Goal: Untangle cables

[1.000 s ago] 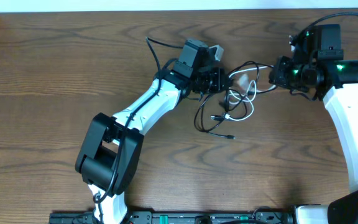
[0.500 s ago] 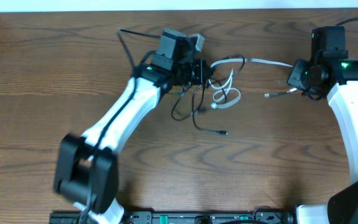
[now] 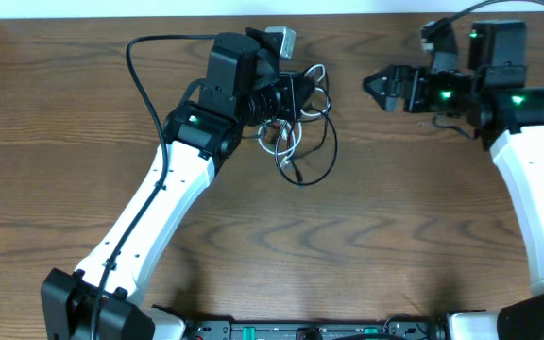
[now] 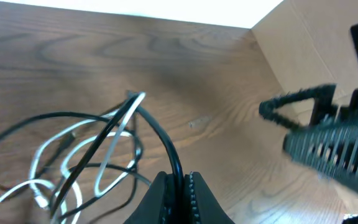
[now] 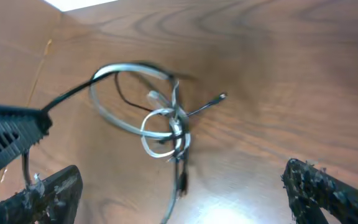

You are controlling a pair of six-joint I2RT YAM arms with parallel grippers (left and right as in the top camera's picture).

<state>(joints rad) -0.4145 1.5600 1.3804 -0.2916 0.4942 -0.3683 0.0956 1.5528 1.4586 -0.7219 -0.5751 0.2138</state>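
The cables are one tangled bunch, a black cable (image 3: 330, 151) looped around a white cable (image 3: 274, 142). The bunch lies just in front of my left gripper (image 3: 300, 94), near the far edge of the table. In the left wrist view my left gripper (image 4: 180, 186) is shut on the black cable (image 4: 166, 146), and the white cable (image 4: 107, 152) loops to its left. My right gripper (image 3: 378, 87) stands wide open to the right of the bunch, apart from it. In the right wrist view my right gripper (image 5: 179, 183) holds nothing, and the knot of the cables (image 5: 169, 124) lies ahead of it.
The wooden table (image 3: 366, 246) stretches toward the near edge. A pale wall (image 3: 159, 8) runs along the far edge, close behind both grippers. A thicker black wire (image 3: 144, 57) arcs off the left arm.
My right gripper has opened and let go of the white cable. My left arm has pulled the whole bunch left and toward the far edge, so the cables have bunched up again.
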